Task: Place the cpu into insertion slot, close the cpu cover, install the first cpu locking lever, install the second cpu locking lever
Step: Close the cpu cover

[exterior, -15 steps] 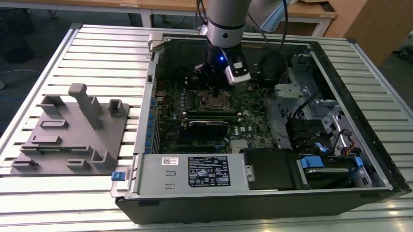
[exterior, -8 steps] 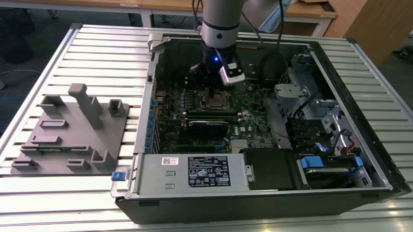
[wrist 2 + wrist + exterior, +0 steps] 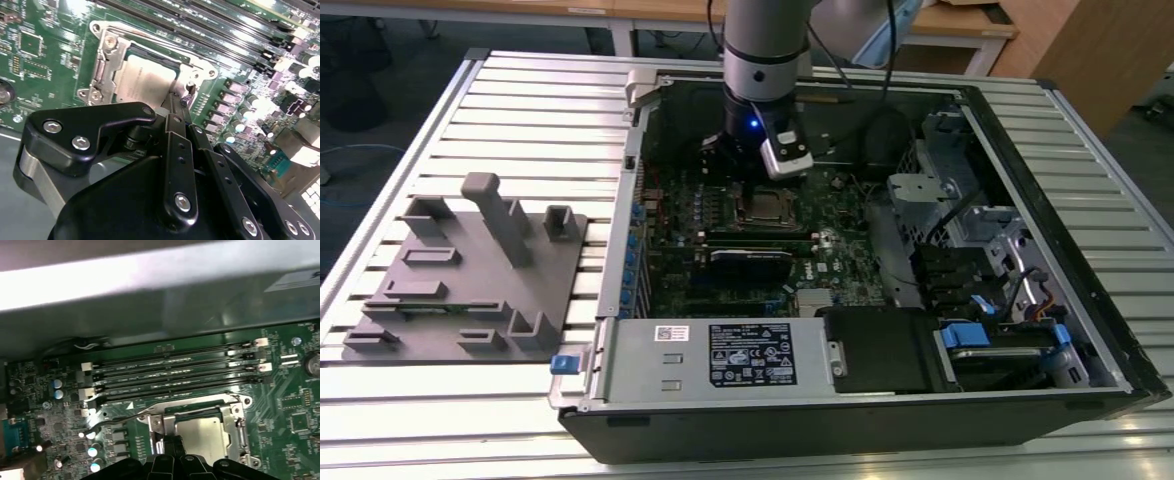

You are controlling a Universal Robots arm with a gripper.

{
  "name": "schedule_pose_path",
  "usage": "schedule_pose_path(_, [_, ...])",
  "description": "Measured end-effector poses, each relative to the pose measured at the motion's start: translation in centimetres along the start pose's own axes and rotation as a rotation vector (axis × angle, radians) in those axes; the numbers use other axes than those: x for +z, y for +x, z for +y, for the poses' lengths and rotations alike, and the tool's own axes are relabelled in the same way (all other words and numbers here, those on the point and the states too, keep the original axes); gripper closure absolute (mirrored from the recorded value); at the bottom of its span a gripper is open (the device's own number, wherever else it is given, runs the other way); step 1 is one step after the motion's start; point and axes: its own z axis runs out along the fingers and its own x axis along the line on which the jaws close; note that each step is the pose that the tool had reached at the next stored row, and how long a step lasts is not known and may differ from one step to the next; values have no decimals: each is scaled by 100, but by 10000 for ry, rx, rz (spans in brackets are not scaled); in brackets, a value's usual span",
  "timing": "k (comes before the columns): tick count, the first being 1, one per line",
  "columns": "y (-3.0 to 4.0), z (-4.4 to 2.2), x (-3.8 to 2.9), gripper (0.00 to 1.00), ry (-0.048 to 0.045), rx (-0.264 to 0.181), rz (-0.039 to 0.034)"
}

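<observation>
Black gripper [image 3: 174, 102] fingers meet tip to tip, closed, touching the rim of the cpu cover [image 3: 107, 60]. Our second wrist view shows the cpu [image 3: 147, 82], dull silver-tan, lying flat under the cover's window. Our first wrist view adds the long memory slots [image 3: 175, 372] and a thin wire lever [image 3: 122, 418]. In the exterior view the arm [image 3: 767, 50] stands upright, with the insertion slot [image 3: 738, 208] at six o'clock of its wrist, inside the open computer case [image 3: 854, 430].

On the tabletop [image 3: 520, 90], computer case [image 3: 854, 430], with rack [image 3: 467, 290] at the exterior view's left. Inside the case, cpu [image 3: 147, 82] in the insertion slot [image 3: 744, 212], hand [image 3: 176, 100] just above, memory slots [image 3: 175, 372] beside.
</observation>
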Motion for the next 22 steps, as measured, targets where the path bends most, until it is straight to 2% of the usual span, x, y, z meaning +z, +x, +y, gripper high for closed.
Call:
schedule_pose_path(9, [75,-13,70,90,0,-11,-12])
schedule_pose_path(22, [84,-14,97,90,-1,-11,-14])
